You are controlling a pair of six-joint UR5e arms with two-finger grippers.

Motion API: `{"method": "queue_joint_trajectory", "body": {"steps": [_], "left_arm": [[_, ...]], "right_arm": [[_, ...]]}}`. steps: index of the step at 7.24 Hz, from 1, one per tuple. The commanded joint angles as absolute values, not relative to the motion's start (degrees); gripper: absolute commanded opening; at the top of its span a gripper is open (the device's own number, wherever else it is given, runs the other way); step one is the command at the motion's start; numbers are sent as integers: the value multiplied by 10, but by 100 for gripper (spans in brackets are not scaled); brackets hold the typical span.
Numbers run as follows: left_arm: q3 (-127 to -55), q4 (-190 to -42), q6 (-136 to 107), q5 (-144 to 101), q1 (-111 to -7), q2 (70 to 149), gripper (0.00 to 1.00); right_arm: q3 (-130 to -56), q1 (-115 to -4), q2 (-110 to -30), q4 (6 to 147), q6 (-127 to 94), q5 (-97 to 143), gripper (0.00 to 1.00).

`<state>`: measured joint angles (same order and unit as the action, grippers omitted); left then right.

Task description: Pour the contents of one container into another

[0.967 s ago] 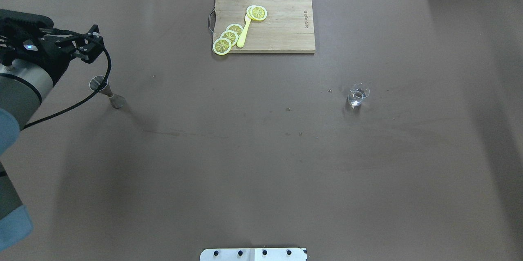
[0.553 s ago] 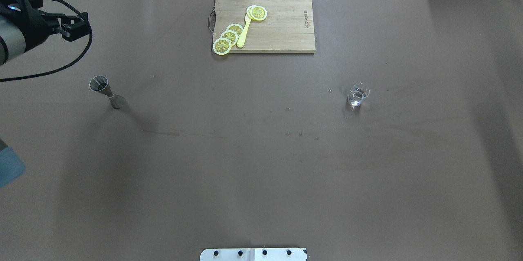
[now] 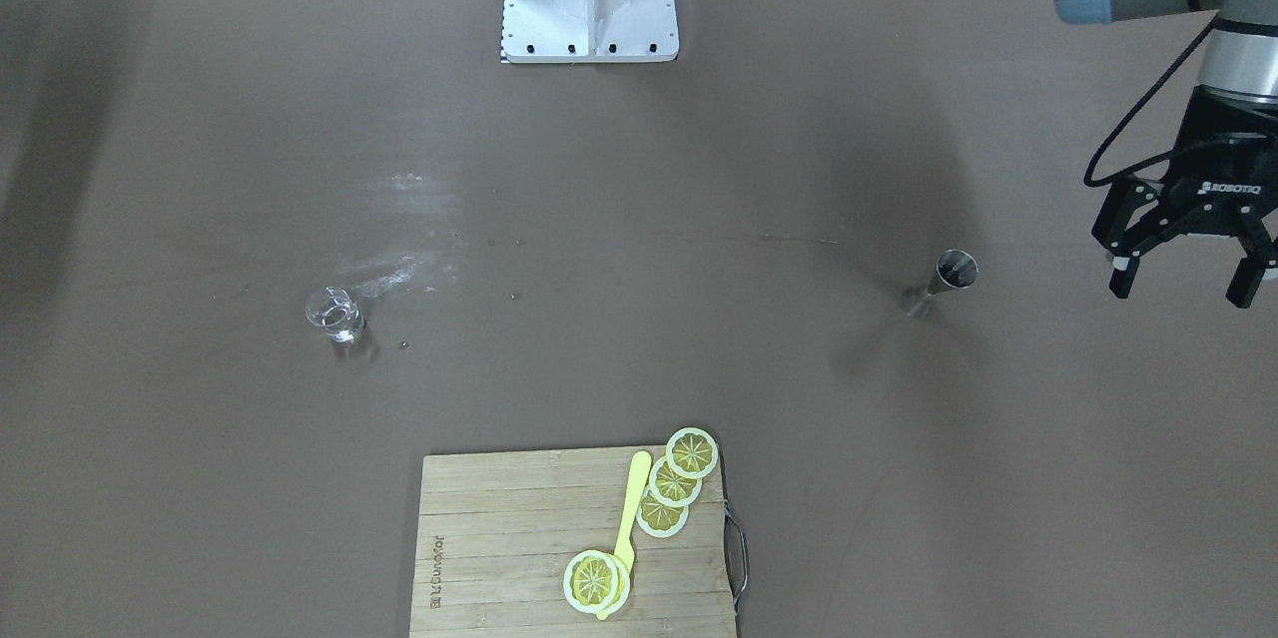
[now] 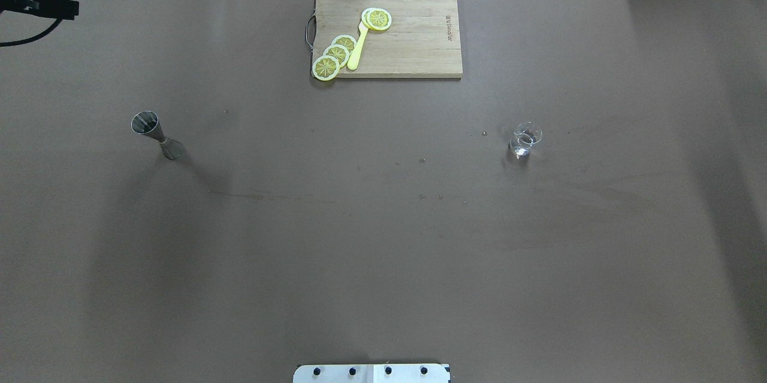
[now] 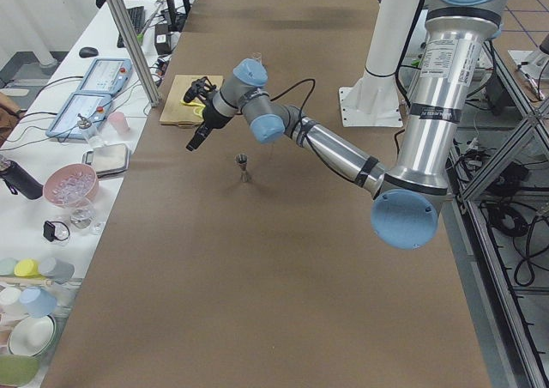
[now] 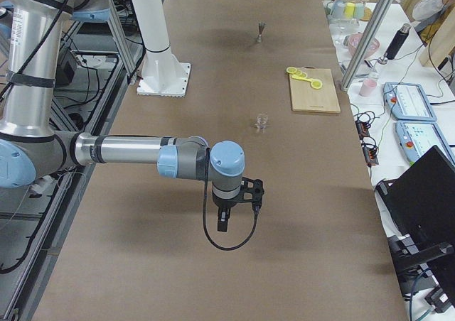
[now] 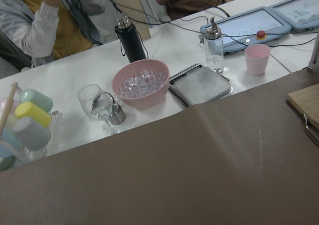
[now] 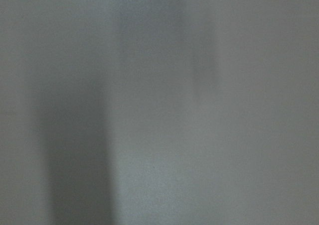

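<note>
**While both grippers stand off, jigger and glass sit well apart**

Seen from overhead, with 12 o'clock at the table's (image 4: 359,251) far edge:

- Metal jigger (image 4: 158,136) stands upright at 9 o'clock, nothing touching it.
- Small glass (image 4: 525,142) stands upright at 3 o'clock with a little clear liquid in it. The front view shows a pale wet smear (image 3: 394,271) just beside it.
- Cutting board (image 4: 413,41) lies at 12 o'clock, carrying lemon slices (image 4: 335,53) and a yellow utensil (image 4: 358,49).
- Left gripper (image 3: 1181,291) hangs above the table at about 10 o'clock from the jigger. Its fingers are spread wide and hold nothing.
- Right gripper (image 6: 234,211) hangs over bare table, well clear of the glass. Only the right side view shows it, so I cannot tell how its fingers stand. Its wrist camera gives grey blur.
</note>
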<state>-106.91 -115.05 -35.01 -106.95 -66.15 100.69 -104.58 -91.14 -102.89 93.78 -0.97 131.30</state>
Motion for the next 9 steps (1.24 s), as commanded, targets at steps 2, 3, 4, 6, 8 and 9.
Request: {"method": "queue_joint_trajectory", "body": {"steps": [2,3,4,6,8,9], "left_arm": [[-983,-1033,-349,-1262,-750,1008,99],[-958,-986,-349,-1293,-777,1008,99],[-945,-943,-348,-1302,-793,1001,99],[-921,-958,-327,-1296,-795,955,99],[-877,-1002,-203,-1299,-820,933,99],[-875,-1004,-199,-1300,-822,933,99]], "right_arm": [[-1047,-911,-1029,938,-10,1313,100],[-1047,-911,-1029,938,-10,1313,100],[-1047,-912,-1029,938,-10,1313,100],[-1046,-912,-1029,938,-10,1313,100],[-1047,-912,-1029,938,-10,1314,100],[-1047,-912,-1029,938,-10,1314,100]]}}
